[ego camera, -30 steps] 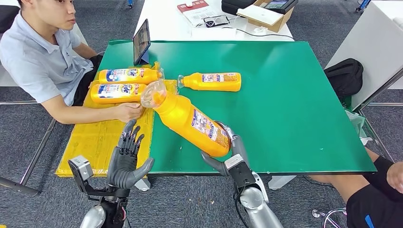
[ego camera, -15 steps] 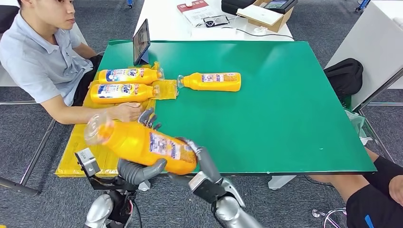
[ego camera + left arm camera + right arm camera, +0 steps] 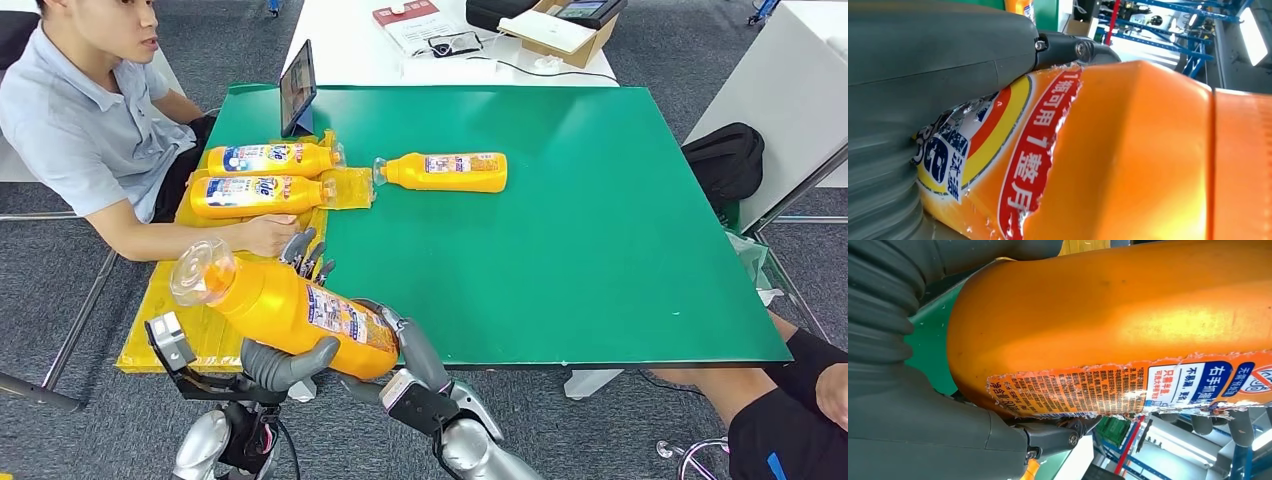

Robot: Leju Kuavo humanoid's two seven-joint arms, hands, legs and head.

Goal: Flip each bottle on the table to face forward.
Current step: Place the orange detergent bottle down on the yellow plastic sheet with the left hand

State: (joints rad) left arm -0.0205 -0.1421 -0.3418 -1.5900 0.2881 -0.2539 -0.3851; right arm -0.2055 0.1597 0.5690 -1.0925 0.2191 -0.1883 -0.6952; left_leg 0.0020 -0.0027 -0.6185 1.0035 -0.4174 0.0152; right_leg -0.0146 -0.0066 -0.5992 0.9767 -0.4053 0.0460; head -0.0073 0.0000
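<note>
Orange bottle (image 3: 290, 305) gripped by left robot hand (image 3: 283, 355) and right robot hand (image 3: 395, 345), off green table (image 3: 600, 250) near edge

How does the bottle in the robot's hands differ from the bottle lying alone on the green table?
The held bottle is up off the table, tilted, gripped by the left hand and right hand; the lone bottle lies flat, untouched. The held bottle looks larger, being nearer the camera. Both are orange with labels.

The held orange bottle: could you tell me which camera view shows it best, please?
The head view: the whole held bottle shows, cap to base, between the left hand and right hand. The left wrist view gives a close patch of front label; the right wrist view, its base and back label.
</note>
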